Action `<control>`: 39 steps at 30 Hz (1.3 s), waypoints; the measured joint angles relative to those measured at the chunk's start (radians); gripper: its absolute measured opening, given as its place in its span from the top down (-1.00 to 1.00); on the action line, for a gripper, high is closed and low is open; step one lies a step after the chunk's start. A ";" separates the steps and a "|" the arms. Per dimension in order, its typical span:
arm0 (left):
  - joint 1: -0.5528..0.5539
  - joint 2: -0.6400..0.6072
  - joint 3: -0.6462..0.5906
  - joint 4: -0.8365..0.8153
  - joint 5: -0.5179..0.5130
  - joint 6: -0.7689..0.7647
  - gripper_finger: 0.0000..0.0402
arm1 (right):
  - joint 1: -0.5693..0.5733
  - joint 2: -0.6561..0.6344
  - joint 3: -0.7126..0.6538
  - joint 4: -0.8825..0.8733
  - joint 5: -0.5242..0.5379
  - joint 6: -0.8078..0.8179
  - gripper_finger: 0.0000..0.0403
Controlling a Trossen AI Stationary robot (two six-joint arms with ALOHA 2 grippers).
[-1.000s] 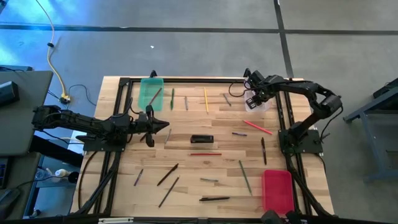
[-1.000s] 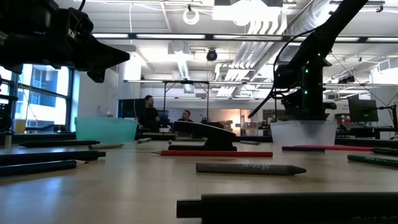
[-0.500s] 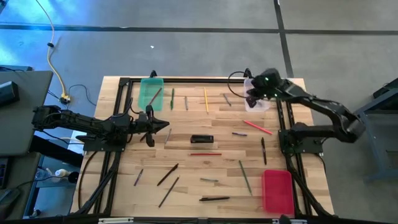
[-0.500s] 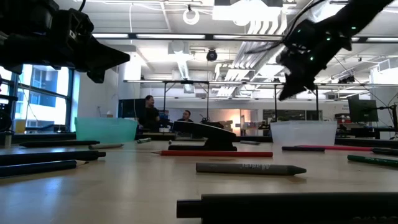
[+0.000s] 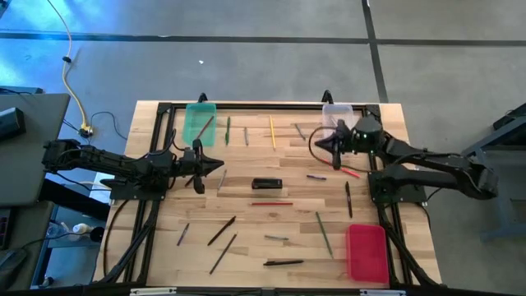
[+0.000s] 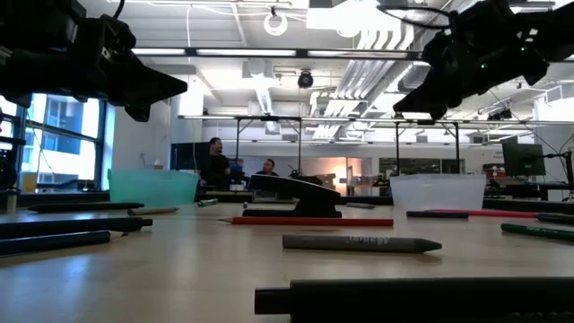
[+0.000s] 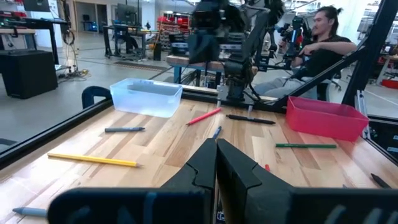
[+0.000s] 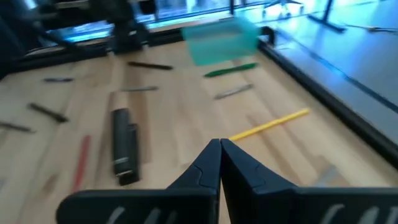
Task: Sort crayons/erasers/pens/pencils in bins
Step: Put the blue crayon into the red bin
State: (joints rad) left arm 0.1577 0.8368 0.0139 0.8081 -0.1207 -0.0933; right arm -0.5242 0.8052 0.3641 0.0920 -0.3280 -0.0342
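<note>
Pens and pencils lie scattered flat on the wooden table: a yellow pencil (image 5: 272,131), a red pencil (image 5: 340,168), a green pencil (image 5: 324,232) and a dark pen (image 5: 348,199). The green bin (image 5: 199,123) stands far left with a stick leaning in it. The clear bin (image 5: 338,115) stands far right and the red bin (image 5: 366,251) near right. My right gripper (image 5: 316,145) hangs shut and bare above the table, just on the near side of the clear bin, pointing toward the table's left. My left gripper (image 5: 220,164) waits shut at mid-left, above the table.
A black block (image 5: 266,183) lies at the table's middle, with a red pencil (image 5: 272,203) just on its near side. More dark pens (image 5: 283,262) (image 5: 220,231) lie toward the near edge. A black frame (image 5: 246,104) runs around the table. People sit in the room beyond.
My right gripper has risen out of the clear bin and drawn back toward the near edge. It has tipped from pointing down to nearly level and now points toward the table's left. The clear bin stays in place.
</note>
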 joint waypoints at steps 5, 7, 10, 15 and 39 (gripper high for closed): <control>0.000 0.000 0.000 0.000 0.000 0.000 1.00 | 0.175 -0.008 0.000 -0.028 0.138 0.000 1.00; 0.000 0.000 0.000 0.000 0.000 0.000 1.00 | 0.234 -0.008 0.000 -0.063 0.191 0.002 1.00; 0.000 0.000 0.000 0.000 0.000 0.000 1.00 | 0.311 -0.008 0.000 -0.132 0.276 0.057 1.00; 0.000 0.000 0.000 0.000 0.001 0.000 1.00 | 0.399 -0.003 0.000 -0.242 0.369 0.141 0.88; 0.000 0.000 0.000 0.000 0.004 0.000 1.00 | 0.420 0.535 0.202 -0.532 0.423 0.197 0.43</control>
State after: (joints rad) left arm 0.1577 0.8368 0.0139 0.8080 -0.1172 -0.0933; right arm -0.1047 1.3398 0.5661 -0.4404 0.0952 0.1627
